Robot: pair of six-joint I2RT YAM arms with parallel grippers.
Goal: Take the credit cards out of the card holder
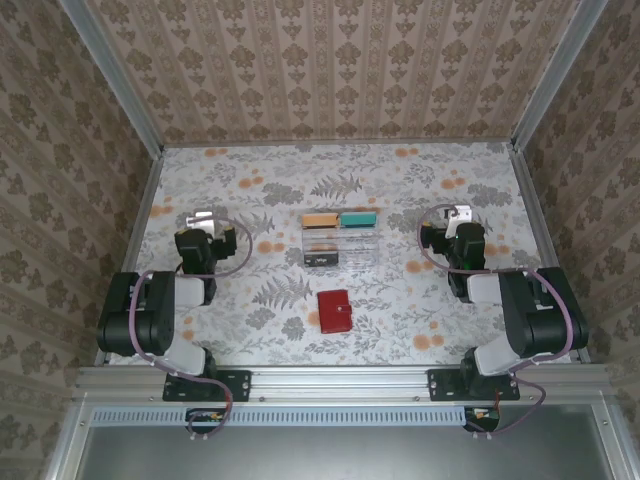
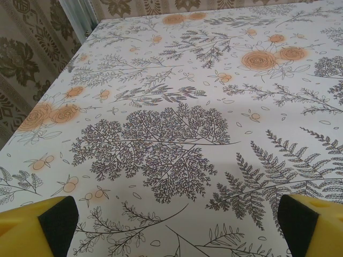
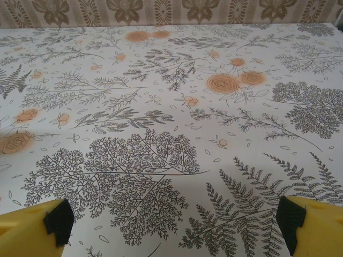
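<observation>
The card holder (image 1: 334,311) lies flat and looks closed on the tabletop (image 1: 250,190), close to the near edge and about midway between the left and right edges. The clear tray (image 1: 340,240) sits just beyond it toward the far edge, and the two do not touch. The holder is nearly square; its slightly longer side runs from the near edge toward the far edge with a small tilt, and which side carries the tab is too small to tell. The left hand (image 1: 204,218) is over the left part of the tabletop and the right hand (image 1: 458,214) over the right part. Both point toward the far edge and both are spread wide and hold nothing: in each wrist view the yellow fingers (image 2: 37,227) (image 3: 32,227) stand at opposite lower corners with bare patterned tabletop between them. The holder therefore lies inward of each hand and closer to the near edge than either. Since it sits almost centrally, neither arm looks clearly nearer, so whichever one goes must draw back toward the near edge and swing toward the middle
</observation>
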